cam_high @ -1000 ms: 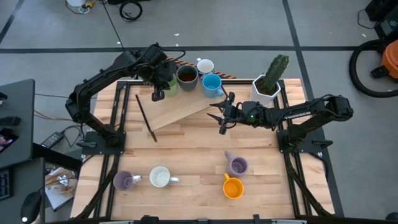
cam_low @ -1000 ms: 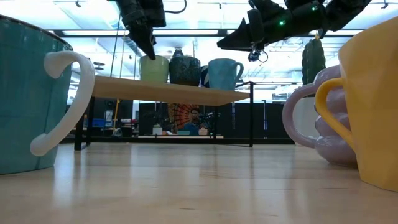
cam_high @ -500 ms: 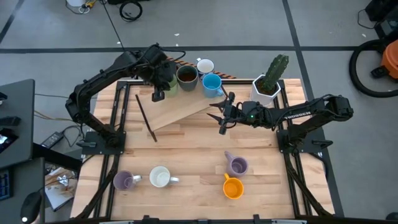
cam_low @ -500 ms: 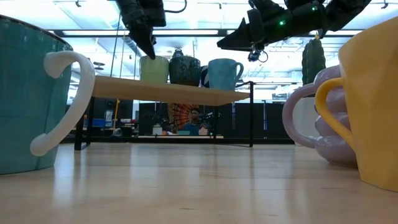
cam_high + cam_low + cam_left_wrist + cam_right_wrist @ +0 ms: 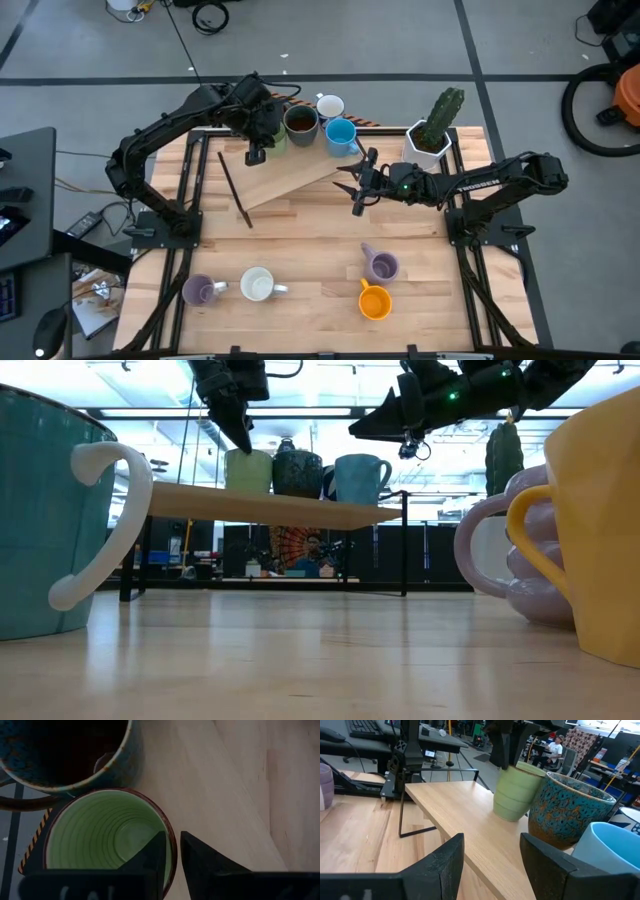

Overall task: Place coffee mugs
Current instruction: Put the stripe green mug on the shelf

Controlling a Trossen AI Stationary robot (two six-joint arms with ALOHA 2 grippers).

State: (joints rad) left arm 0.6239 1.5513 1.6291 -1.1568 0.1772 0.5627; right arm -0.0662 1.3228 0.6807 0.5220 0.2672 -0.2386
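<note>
Left tool: the left tool (image 5: 262, 135) sits at the green ribbed ceramic mug (image 5: 112, 842) on the raised light-wood shelf (image 5: 290, 170); its fingers stand close together astride the mug's rim, one finger (image 5: 150, 862) inside, the other outside, not pinching the wall.
Right tool: the right tool (image 5: 356, 182) hovers above the shelf's near edge, spread wide with nothing between its fingers (image 5: 547, 865).
Shelf row: the green mug stands at the shelf's far end, touching or just beside the dark brown speckled mug (image 5: 300, 122); the light blue mug (image 5: 340, 134) comes next, and the white mug with a blue pattern outside (image 5: 329, 105) stands just behind these two.
Front of tabletop: on the pale wooden tabletop (image 5: 300, 245) a purple mug (image 5: 198, 291) and a white mug (image 5: 258, 285) stand near each other toward the left arm's side; a second purple ribbed mug (image 5: 379, 265) and an orange mug (image 5: 374, 302) stand just beside each other toward the right arm's side.
Other: a white hexagonal pot with a green cactus (image 5: 434, 128) stands near the tabletop's far corner by the right arm; a dark thin metal leg stands at the shelf's left end.
</note>
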